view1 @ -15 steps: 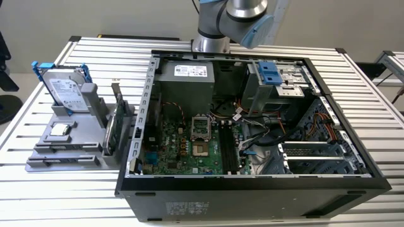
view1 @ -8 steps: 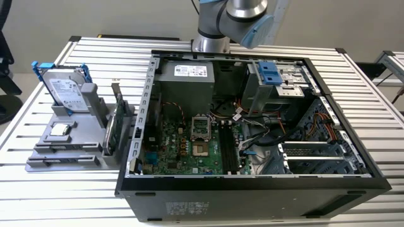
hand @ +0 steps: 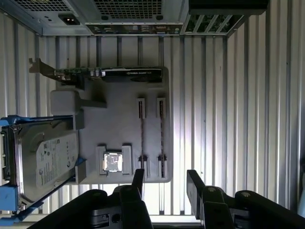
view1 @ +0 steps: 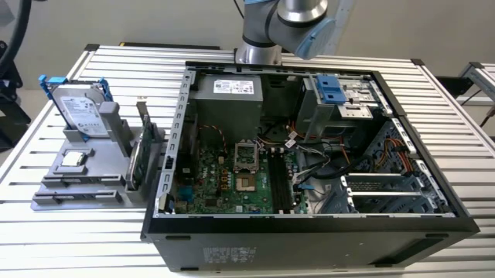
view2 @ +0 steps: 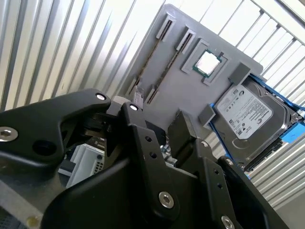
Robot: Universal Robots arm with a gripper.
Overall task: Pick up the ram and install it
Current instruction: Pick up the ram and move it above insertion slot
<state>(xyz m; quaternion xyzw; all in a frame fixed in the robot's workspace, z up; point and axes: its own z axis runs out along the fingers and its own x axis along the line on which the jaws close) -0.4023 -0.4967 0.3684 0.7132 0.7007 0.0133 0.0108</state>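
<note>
Ram (hand: 142, 138) on edge, crosswise to card (hand: 128, 73)

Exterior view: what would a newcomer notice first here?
The big open computer case lies on the slatted table, its green motherboard exposed. At the exterior view's left stands a grey holder carrying a hard drive with blue rails. In the first wrist view the open gripper hangs over that holder near two thin ram sticks standing edge-on in slots.

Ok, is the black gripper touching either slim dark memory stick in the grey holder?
Apart. In the exterior view both memory sticks stand alone in the grey holder, nothing on them.
</note>
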